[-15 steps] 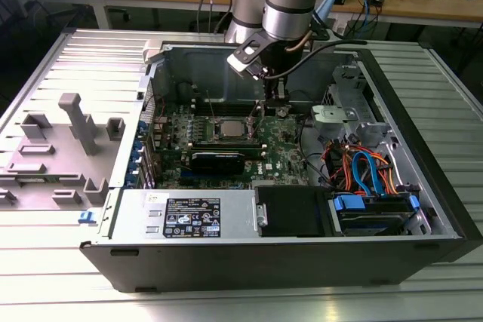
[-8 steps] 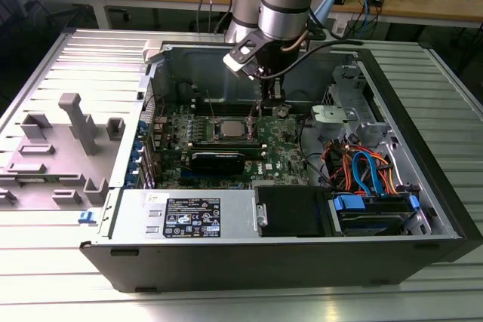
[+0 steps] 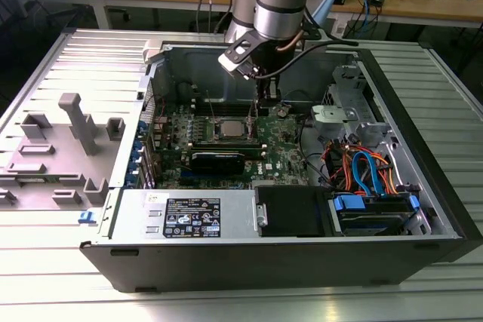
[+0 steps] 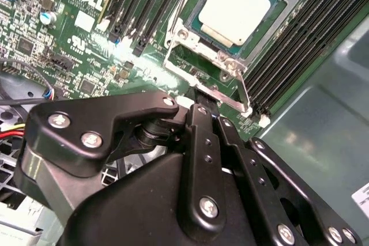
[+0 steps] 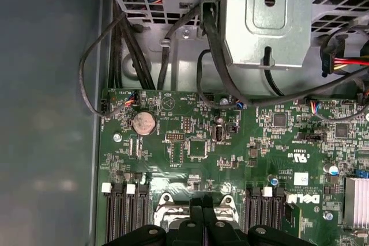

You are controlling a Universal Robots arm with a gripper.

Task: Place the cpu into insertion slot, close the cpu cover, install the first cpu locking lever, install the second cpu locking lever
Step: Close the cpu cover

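Gripper [image 4: 203, 91]: fingers pressed together, tips touching the metal rim of the insertion slot [image 4: 184, 72] | cpu [image 4: 239, 4]: seated in that slot, cpu cover [image 4: 266, 30] standing open beside it | flanked by memory slots [image 4: 300, 44], mid motherboard [image 4: 75, 56], inside open computer case [image 3: 264, 262].

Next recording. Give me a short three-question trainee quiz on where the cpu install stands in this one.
1. True or false: the cpu lies on the table outside the computer case.
2. Multiple choice: in the second wrist view, the hand is nearest to A) the round coin battery, B) the cpu cover, C) the blue drive cables.
3. Fill in: the cpu sits on a ___ coloured motherboard.
Key: 1 false; 2 B; 3 green.
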